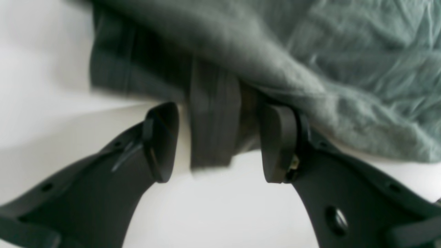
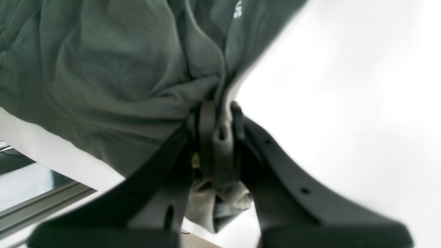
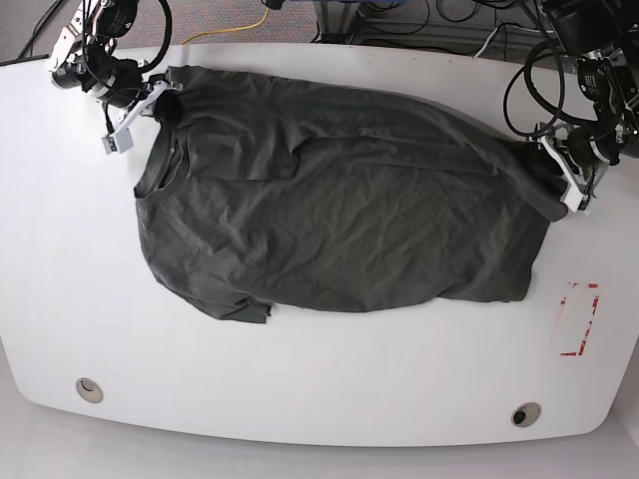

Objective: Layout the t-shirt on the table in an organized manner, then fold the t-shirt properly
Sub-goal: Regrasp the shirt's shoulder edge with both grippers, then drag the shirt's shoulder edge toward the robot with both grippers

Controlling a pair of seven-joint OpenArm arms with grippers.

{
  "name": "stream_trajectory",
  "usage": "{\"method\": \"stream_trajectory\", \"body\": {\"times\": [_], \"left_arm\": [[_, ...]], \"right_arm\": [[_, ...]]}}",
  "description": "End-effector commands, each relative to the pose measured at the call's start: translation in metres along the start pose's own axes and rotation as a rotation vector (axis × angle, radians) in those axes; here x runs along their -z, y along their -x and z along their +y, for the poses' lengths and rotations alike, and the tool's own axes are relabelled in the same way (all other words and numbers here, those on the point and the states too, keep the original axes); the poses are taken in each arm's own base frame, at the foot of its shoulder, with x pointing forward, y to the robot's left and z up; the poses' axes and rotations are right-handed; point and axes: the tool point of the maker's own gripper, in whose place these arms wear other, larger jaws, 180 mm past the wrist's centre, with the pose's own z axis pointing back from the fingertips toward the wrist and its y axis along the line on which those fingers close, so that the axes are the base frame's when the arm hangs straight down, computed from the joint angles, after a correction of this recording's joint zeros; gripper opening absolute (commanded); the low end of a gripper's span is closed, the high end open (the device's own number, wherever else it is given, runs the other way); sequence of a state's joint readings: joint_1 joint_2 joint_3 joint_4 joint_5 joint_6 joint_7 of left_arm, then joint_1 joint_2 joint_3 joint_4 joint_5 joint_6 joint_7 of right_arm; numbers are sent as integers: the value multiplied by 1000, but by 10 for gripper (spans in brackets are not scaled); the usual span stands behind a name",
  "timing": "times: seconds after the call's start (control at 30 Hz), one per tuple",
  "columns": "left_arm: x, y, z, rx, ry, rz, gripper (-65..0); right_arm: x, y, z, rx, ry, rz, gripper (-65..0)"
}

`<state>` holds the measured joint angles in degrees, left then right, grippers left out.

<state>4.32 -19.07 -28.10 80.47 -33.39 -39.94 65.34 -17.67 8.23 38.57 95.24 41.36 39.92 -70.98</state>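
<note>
The dark grey-green t-shirt (image 3: 339, 210) lies spread and wrinkled across the middle of the white table (image 3: 319, 399). At the far left corner of the cloth, my right gripper (image 3: 163, 105) is shut on a bunched fold of the t-shirt (image 2: 103, 69); in the right wrist view the cloth is pinched at the gripper (image 2: 218, 137) and pokes out behind it. At the shirt's right edge sits my left gripper (image 3: 549, 180). In the left wrist view that gripper (image 1: 218, 143) is open, and a dark strip of the t-shirt's edge (image 1: 213, 120) hangs between the fingers without being pinched.
A red tape rectangle (image 3: 576, 319) marks the table at the right. Two round grommet holes (image 3: 89, 388) (image 3: 525, 413) sit near the front edge. Cables (image 3: 399, 20) run behind the table's back edge. A metal rail (image 2: 38, 206) shows beyond the table edge.
</note>
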Motion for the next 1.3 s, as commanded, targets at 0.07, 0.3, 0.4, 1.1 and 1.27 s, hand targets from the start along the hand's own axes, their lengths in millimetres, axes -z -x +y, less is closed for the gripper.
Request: {"method": "stream_trajectory", "body": {"times": [0.07,0.3,0.4,1.1,1.27], "left_arm": [[6,8,4,0,-5,43,-297],[7,14,7,5,-21,69,-411],[7,13,8,7,-22,69,-539],[-29,52,49,-81,-129,101,-619],[-38,55,50,-49,-148,126,-618]], "right_arm": [[-5,-7,-3,-15,9,-16,-623],[-5,-8,-3,-16,11,-18,-626],[-5,-8,-3,-16,11,-20,-628],[-48,-35,-55,-79,156,-39,-629],[-50,-34,-56,-82,161,-32,-629]]}}
